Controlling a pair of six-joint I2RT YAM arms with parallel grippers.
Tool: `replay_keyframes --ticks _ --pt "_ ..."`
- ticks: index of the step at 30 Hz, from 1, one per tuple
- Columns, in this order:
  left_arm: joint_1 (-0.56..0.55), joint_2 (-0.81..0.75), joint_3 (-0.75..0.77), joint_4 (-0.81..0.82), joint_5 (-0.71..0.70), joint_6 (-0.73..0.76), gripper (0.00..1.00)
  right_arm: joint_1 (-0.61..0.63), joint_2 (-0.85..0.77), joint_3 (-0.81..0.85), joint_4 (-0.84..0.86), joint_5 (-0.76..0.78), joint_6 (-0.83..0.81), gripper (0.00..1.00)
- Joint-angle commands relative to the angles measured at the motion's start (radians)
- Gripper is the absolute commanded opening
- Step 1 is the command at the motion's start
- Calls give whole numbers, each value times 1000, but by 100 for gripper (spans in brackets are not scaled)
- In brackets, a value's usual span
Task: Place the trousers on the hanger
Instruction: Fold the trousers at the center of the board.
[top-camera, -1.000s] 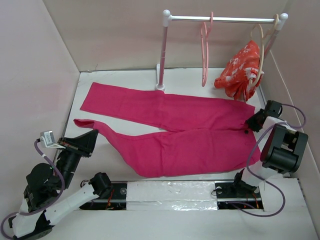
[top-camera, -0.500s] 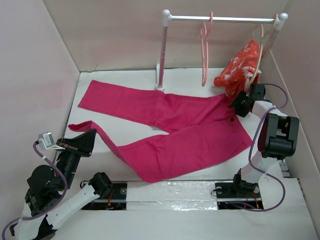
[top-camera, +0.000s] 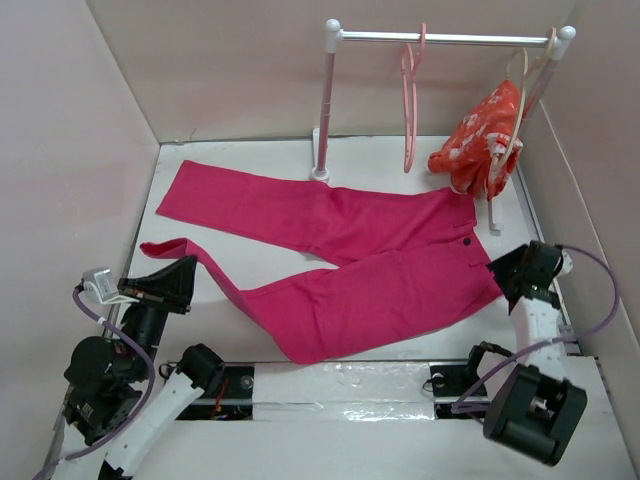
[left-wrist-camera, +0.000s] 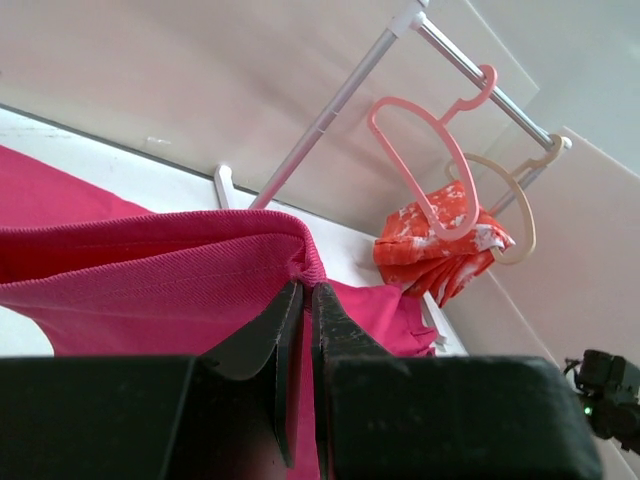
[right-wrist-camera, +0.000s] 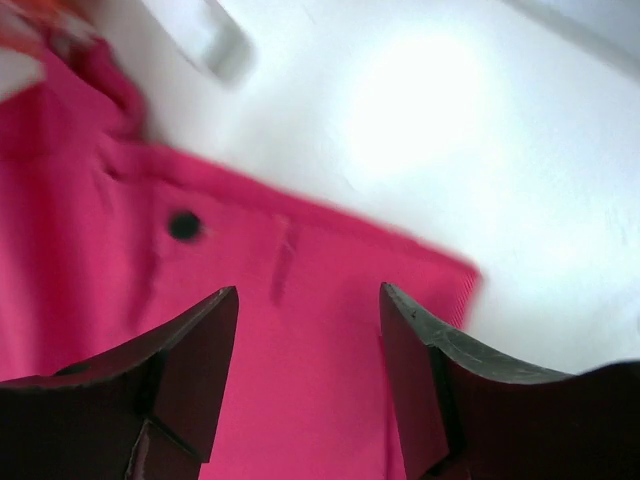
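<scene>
The magenta trousers (top-camera: 350, 255) lie spread over the white table, waist at the right, legs running left. My left gripper (top-camera: 183, 270) is shut on the hem of the near leg (left-wrist-camera: 200, 260), which is lifted well off the table; the cloth is pinched at its fingertips (left-wrist-camera: 305, 292). My right gripper (top-camera: 503, 270) stands open just above the waistband's near corner (right-wrist-camera: 440, 275), with nothing between its fingers; the dark button (right-wrist-camera: 183, 225) shows beyond them. The salmon-pink hanger (top-camera: 410, 100) hangs bare on the rail (left-wrist-camera: 430, 150).
A white rack (top-camera: 325, 100) stands at the back, its rail running right. A beige hanger with a red-orange floral garment (top-camera: 482, 140) hangs at its right end, just beyond the waistband. Pink walls close in the left, back and right sides.
My right gripper has let go of the waistband, opened and drawn back toward the near right. The waist, first carried toward the rack, now lies flat. The left gripper keeps its hold.
</scene>
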Motion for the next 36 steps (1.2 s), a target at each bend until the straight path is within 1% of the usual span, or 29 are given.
replay_keyframes --ticks 1,4,6,7,10,11,12,15,18,19,20,21,22,23,24,25,26,29,30,31,32,33,36 --pt "9 -16 -1 98 69 26 0 2 -138 -87 -87 14 123 63" --pt "9 -61 0 92 53 27 0 -7 -180 -105 -154 76 208 61" --pt "9 -74 0 94 53 25 0 -7 -156 -88 -199 90 235 62" --pt "9 -88 2 94 50 25 0 -7 -139 -85 -201 107 252 64" --pt "9 -108 4 91 29 26 0 -7 -35 -55 -245 132 277 65" --pt "0 -110 4 91 24 27 0 -7 -34 -49 -245 142 283 66" --pt "0 -110 5 88 21 27 0 -7 5 -42 -254 150 289 66" --pt "-9 -110 7 87 16 27 0 2 56 -26 -251 167 318 66" --pt "-9 -114 10 83 6 28 0 2 150 -16 -210 166 320 53" --pt "-9 -116 13 81 -2 30 0 2 198 -1 -213 178 329 34" --pt "-9 -116 13 75 -11 30 0 15 214 11 -216 176 332 24" --pt "-9 -116 13 74 -16 30 0 40 220 20 -189 175 329 16" --pt "-9 -113 11 75 -16 30 0 49 211 21 -182 178 329 3" --pt "-9 -110 13 77 -16 31 0 72 191 25 -181 192 329 0" --pt "-9 -107 14 77 -16 31 0 84 164 30 -196 213 326 0" --pt "-9 -102 13 77 -14 31 0 85 133 42 -217 271 321 0" --pt "-9 -99 13 78 -16 30 0 85 59 53 -242 293 308 0" --pt "-9 -84 20 78 -31 25 0 85 -74 114 -366 397 249 0" --pt "-9 -79 22 80 -39 25 0 85 -171 125 -419 417 243 0" --pt "-9 -70 31 80 -49 22 0 85 -222 143 -438 437 240 0" --pt "-9 -67 37 78 -86 14 0 94 -272 143 -467 414 249 0" --pt "-9 -65 48 81 -100 1 0 94 -372 131 -468 353 278 0" --pt "0 -56 60 103 -120 -13 0 94 -485 151 -527 314 321 0"
